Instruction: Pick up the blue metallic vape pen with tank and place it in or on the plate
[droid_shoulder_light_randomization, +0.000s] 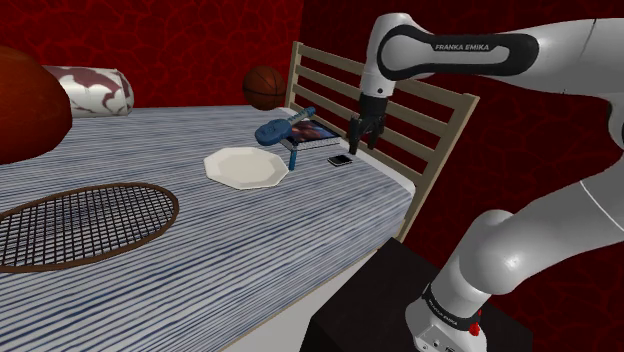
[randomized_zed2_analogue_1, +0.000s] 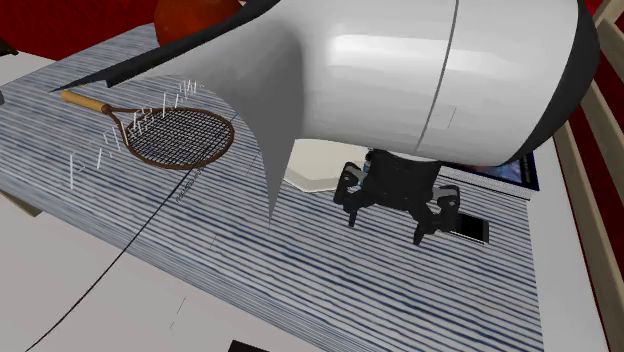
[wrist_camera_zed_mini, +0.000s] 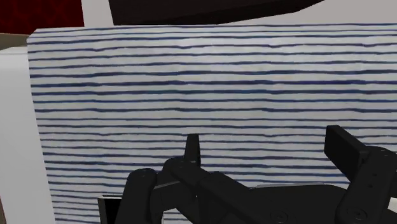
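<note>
My all-black gripper (droid_shoulder_light_randomization: 361, 143) hangs spread and empty near the blue metallic vape pen (droid_shoulder_light_randomization: 276, 129); a careless approach could knock it over beside the colourful book (droid_shoulder_light_randomization: 318, 133), past the white faceted plate (droid_shoulder_light_randomization: 215, 163).

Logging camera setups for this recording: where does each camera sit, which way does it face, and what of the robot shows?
Shoulder view: beside the stand, facing across the bed to the headboard; shows the white arm and open claw.
Second exterior view: high, close to the arm, facing down the bed toward the tennis racket; a white arm link, the claw.
Wrist view: on the hand, facing the striped bedcover; both fingers.
Shared: both exterior views show tennis racket, plate, phone.
</note>
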